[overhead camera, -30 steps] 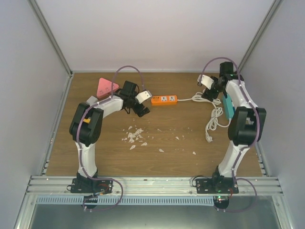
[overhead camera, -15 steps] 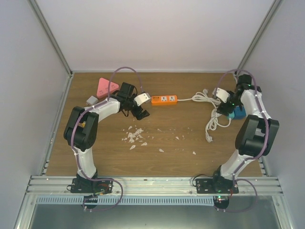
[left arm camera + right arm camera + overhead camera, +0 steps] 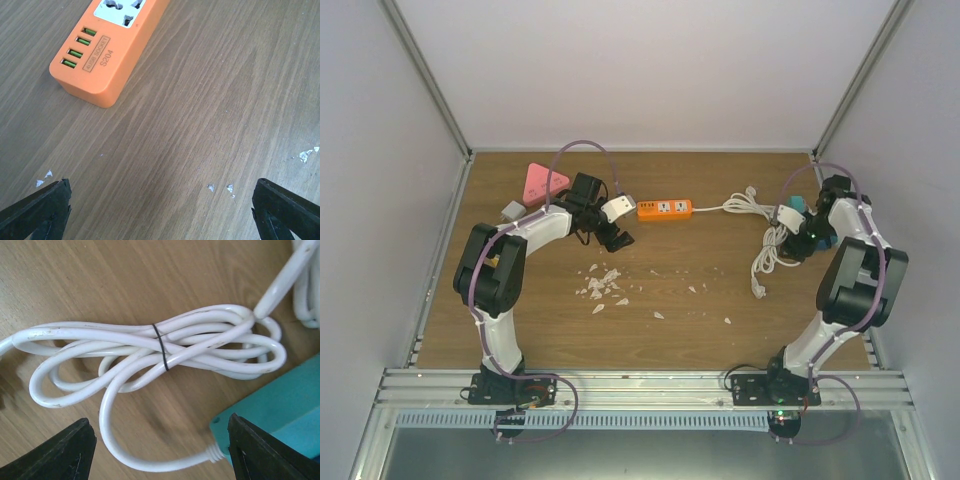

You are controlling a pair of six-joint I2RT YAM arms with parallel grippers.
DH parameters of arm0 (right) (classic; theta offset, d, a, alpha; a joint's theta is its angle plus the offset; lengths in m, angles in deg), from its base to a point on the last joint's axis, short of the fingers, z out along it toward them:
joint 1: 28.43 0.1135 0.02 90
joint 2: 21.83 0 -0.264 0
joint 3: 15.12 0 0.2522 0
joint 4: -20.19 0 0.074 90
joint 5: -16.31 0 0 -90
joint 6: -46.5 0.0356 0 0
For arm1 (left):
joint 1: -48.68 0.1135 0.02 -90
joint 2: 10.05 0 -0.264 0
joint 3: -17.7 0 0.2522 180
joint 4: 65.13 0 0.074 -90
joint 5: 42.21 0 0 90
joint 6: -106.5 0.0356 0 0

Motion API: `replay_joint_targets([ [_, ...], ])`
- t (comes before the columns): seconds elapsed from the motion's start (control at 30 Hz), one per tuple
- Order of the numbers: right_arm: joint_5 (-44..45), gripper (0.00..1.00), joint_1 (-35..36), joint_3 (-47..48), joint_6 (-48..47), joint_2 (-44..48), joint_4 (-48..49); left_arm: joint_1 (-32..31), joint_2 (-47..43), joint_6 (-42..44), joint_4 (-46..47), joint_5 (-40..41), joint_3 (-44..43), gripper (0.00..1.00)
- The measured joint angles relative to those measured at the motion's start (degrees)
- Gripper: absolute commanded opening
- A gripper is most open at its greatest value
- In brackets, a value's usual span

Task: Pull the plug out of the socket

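The wooden surface (image 3: 520, 330) is shut in by white walls (image 3: 640, 70) on the left, back and right, with a metal rail (image 3: 640, 385) along the near edge. The orange strip (image 3: 665, 209) lies flat toward the back, near the middle, its long side running left to right, with bare wood in front of it and behind it. The left pincer (image 3: 617, 234) hangs just left of and in front of the strip's left end, spread wide with nothing between its fingers (image 3: 35, 210); its wrist view shows the strip's USB end apart from both tips. A white cable (image 3: 745, 205) leaves the strip's right end and falls into loose loops toward the right; what looks like the plug (image 3: 757, 290) lies at the loops' near end, flat on the wood and well apart from the strip, though it is too small to be sure. The right pincer (image 3: 800, 243) is over these loops close to the right wall, also spread wide and gripping nothing; below it a bundle (image 3: 160, 347) of cable tied with a black band lies beside a teal box (image 3: 280, 415), which a white lead enters at one corner. At back left sit a pink wedge (image 3: 540, 182) and a grey block (image 3: 512, 211). White crumbs (image 3: 603, 285) are strewn across the middle.
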Motion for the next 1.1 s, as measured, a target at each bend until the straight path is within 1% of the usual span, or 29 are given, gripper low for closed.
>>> replay_joint_targets([
  [0.13,-0.3,0.7,0.0,-1.2,-0.2,-1.1,-0.3,0.0,0.0,0.0,0.0,0.0,0.0,0.99],
  [0.23,-0.4,0.6,0.0,-3.1,-0.7,-1.3,-0.4,0.0,0.0,0.0,-0.1,-0.2,0.0,0.99],
  [0.5,0.2,0.29,0.0,-8.6,-1.5,-1.3,-0.5,0.0,-0.3,-0.5,-0.5,-1.4,0.0,0.99],
  [0.6,0.4,0.19,0.1,-10.6,-1.9,-1.3,0.5,0.0,-0.4,-0.5,-0.7,-1.7,0.0,0.99],
  [0.67,0.3,0.15,0.4,-11.8,-1.8,-1.0,0.7,0.0,-0.4,-0.7,-0.9,-2.0,0.0,0.99],
  [0.77,0.0,0.12,1.0,-13.3,-1.6,-0.1,0.7,0.0,-0.4,-1.0,-1.1,-2.3,0.0,0.99],
  [0.93,-1.3,0.12,4.0,-16.2,-0.9,2.8,0.6,0.0,-0.4,-1.1,-1.1,-3.0,0.0,0.99],
  [1.1,-4.2,0.12,10.9,-19.2,1.7,5.6,-0.3,0.0,-0.7,-1.1,-1.2,-3.3,0.0,0.99],
])
